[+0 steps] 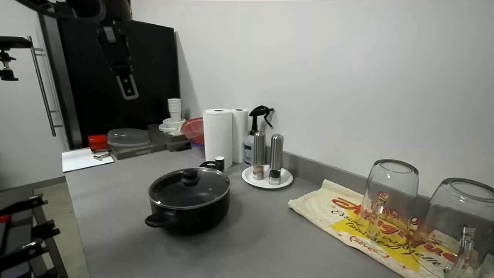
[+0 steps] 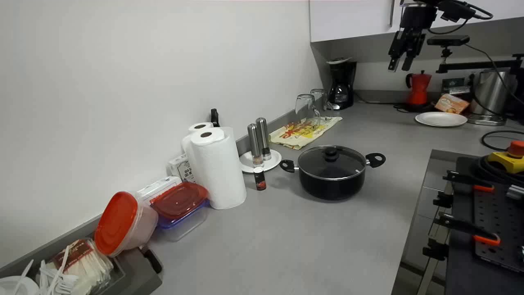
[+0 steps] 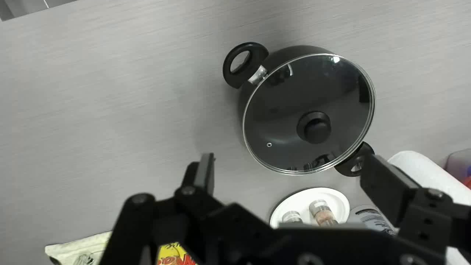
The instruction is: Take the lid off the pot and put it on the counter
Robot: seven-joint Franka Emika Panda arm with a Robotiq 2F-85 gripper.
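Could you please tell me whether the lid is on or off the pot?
On: in both exterior views the lid sits flat across the mouth of the pot, its knob uppermost.

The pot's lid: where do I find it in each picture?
In an exterior view: lid left of centre, lower half.
In an exterior view: lid right of centre, just below middle.
In the wrist view: lid right of centre, just above middle.
Shared landmark: printed cloth, in both exterior views and the wrist view's lower left.
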